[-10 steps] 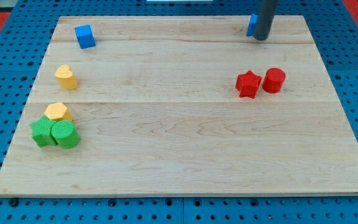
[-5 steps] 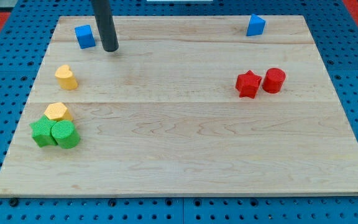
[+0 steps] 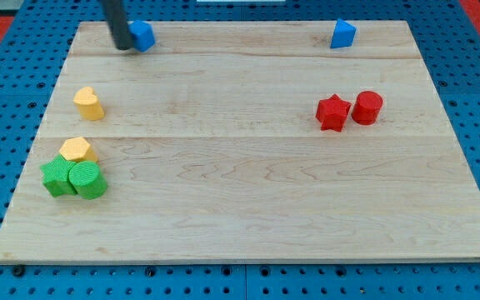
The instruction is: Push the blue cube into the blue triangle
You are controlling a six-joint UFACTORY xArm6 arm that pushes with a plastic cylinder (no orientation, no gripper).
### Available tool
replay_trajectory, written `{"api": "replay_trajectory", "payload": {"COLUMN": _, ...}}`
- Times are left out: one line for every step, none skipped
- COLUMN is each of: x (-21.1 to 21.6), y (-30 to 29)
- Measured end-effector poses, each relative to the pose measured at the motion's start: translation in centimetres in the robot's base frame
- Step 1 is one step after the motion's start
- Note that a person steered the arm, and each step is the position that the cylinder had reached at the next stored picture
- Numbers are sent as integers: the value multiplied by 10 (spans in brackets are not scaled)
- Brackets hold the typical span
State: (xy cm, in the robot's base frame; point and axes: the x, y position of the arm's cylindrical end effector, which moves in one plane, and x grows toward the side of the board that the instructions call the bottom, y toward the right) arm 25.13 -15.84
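My tip against the blue cube at the board's top left.

My tip (image 3: 124, 47) sits at the view's top left, touching the left side of the blue cube (image 3: 143, 35), which the rod partly covers. The blue triangle (image 3: 343, 33) stands well apart, near the top edge toward the view's right. On the wooden board (image 3: 248, 200) I see a red star (image 3: 332, 112) just beside a red cylinder (image 3: 367, 107) at the right, a yellow heart-like block (image 3: 89, 103) at the left, and below it a yellow hexagon (image 3: 76, 149) touching a green star-shaped block (image 3: 56, 177) and a green cylinder (image 3: 87, 179).
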Motion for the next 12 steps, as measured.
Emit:
{"api": "replay_trajectory", "payload": {"x": 0, "y": 92}}
{"api": "replay_trajectory", "payload": {"x": 0, "y": 137}}
{"api": "replay_trajectory", "payload": {"x": 0, "y": 150}}
{"api": "replay_trajectory", "payload": {"x": 14, "y": 123}}
{"api": "replay_trajectory", "payload": {"x": 26, "y": 73}}
{"api": "replay_trajectory", "payload": {"x": 16, "y": -6}}
{"api": "replay_trajectory", "payload": {"x": 9, "y": -74}}
{"api": "replay_trajectory", "payload": {"x": 3, "y": -116}}
{"api": "replay_trajectory", "payload": {"x": -5, "y": -145}}
{"api": "replay_trajectory", "payload": {"x": -9, "y": -130}}
{"api": "replay_trajectory", "payload": {"x": -29, "y": -107}}
{"api": "replay_trajectory", "payload": {"x": -39, "y": -48}}
